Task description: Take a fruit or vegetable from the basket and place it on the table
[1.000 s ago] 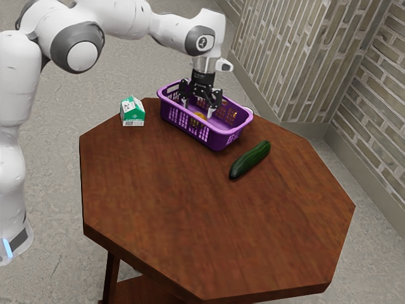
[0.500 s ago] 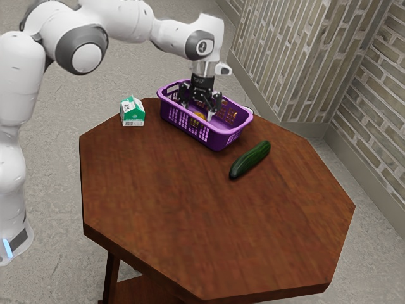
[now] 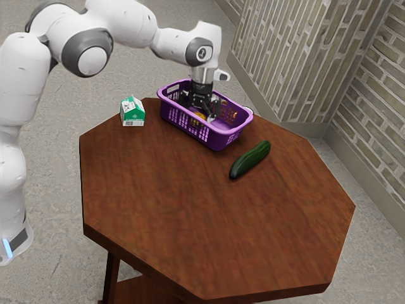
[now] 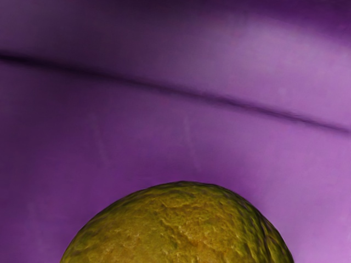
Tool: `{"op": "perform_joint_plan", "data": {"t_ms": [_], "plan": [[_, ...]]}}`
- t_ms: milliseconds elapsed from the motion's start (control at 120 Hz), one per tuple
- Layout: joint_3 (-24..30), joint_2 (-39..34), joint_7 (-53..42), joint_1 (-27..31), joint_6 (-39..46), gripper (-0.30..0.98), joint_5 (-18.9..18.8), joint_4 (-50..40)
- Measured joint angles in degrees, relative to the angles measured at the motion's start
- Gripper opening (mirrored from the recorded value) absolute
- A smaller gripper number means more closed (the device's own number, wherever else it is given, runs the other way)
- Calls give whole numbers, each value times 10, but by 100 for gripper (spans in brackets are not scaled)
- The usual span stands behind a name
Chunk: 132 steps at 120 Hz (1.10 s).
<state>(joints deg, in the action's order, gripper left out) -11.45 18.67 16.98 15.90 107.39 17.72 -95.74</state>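
Down inside the purple basket (image 3: 220, 135), my gripper (image 3: 199, 114) points downward with its fingers spread wide. A yellowish fruit (image 3: 200, 118) lies on the basket's floor between and below the fingertips, partly hidden by the basket's near wall. In the wrist view the rough-skinned, yellow-green fruit (image 4: 184, 227) sits just under the hand, over the purple basket floor (image 4: 164, 131). A dark green cucumber (image 3: 250, 159) lies on the wooden table (image 3: 209, 215) beside the basket.
A green and white carton (image 3: 132, 112) stands near the table's edge, on the basket's side toward the exterior view's left. The basket's raised rim surrounds my hand. A brick wall (image 3: 278, 57) rises behind the table.
My hand has moved steadily down into the basket, with its fingers still apart. The basket, cucumber and carton have stayed put.
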Motion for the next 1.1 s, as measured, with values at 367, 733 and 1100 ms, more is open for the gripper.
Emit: {"op": "perform_joint_plan", "data": {"t_ms": [367, 733, 1100], "plan": [[0, 0, 13, 3, 2, 36, 0, 0], [0, -31, 22, -1, 2, 36, -4, 1], [77, -144, 50, -81, 1, 37, -40, 76]]}}
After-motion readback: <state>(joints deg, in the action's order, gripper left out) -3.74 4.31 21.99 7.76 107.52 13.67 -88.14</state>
